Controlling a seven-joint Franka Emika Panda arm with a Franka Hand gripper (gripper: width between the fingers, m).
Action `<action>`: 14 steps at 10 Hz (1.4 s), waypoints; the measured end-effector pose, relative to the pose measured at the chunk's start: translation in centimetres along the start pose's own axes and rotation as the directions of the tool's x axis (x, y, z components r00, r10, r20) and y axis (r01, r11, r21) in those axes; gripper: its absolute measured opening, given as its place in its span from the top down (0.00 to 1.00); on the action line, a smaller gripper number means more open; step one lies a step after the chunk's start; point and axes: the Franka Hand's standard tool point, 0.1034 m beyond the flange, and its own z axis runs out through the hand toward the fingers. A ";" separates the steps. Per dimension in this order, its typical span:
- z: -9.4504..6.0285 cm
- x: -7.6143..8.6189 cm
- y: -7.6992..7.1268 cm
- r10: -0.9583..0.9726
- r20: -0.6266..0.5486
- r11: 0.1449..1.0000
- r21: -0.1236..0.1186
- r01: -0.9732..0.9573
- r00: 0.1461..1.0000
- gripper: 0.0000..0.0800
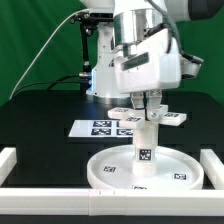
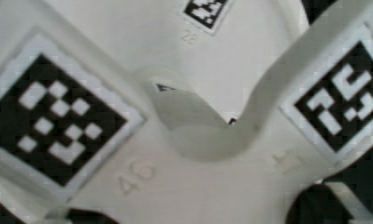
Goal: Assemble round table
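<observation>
Low in the middle of the exterior frame, the large round rimmed disc (image 1: 112,172) lies flat on the black table (image 1: 40,125), with the short cylindrical leg (image 1: 144,145) standing upright at its centre and the small cross-shaped base (image 1: 150,114) sitting on top of that leg. Directly above, my gripper (image 1: 150,104) reaches down onto the cross, my fingers clamped on it, and the wrist view is filled by tagged white arms of the base (image 2: 201,120). Behind the disc, left of centre, the marker board (image 1: 95,127) lies flat, and white border rails (image 1: 14,160) sit at the lower corners.
</observation>
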 end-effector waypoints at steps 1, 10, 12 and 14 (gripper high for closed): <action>0.0 0.0 0.0 0.139 0.001 0.990 0.012 -0.139 0.990 0.44; -2.0 -1.1 -0.5 0.216 0.103 0.976 -0.014 -0.216 0.971 0.20; -2.7 -1.1 -0.9 0.036 0.112 0.999 0.009 -0.037 0.993 0.19; -2.9 -0.4 -1.1 -0.248 0.100 0.969 0.044 0.244 0.964 0.19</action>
